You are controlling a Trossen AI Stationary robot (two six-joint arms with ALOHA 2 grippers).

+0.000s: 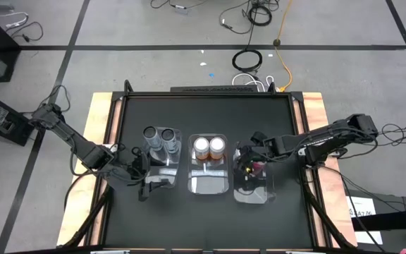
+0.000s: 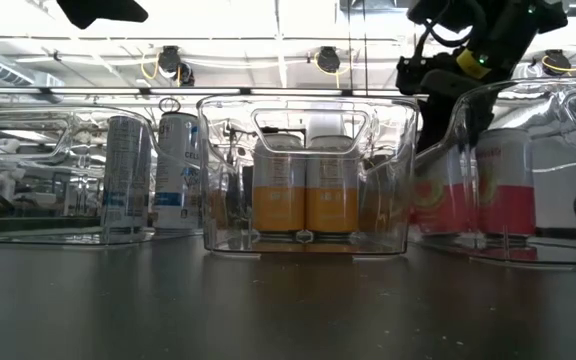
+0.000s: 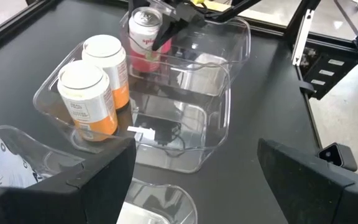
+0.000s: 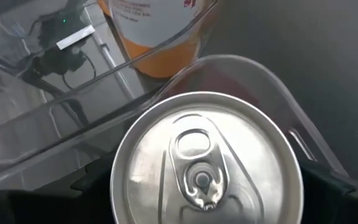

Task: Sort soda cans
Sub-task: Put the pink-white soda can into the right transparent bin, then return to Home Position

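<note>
Your black table [image 1: 206, 212] carries three clear bins in a row. The left bin [image 1: 162, 169] holds two grey cans [image 1: 160, 139] upright, side by side at its far end. The middle bin [image 1: 209, 180] holds two orange cans [image 1: 209, 147], likewise upright and touching. The right bin [image 1: 254, 189] holds a red can [image 3: 144, 40] standing upright; the low view shows red sides of what may be two cans there, but you cannot count them with certainty. Your right gripper [image 1: 246, 161] sits directly over that red can, fingers straddling its silver top [image 4: 205, 171]; whether they clamp it or stand clear cannot be told. Your left gripper [image 1: 145, 182] waits over the near end of the left bin, fingers spread wide, holding nothing.
</note>
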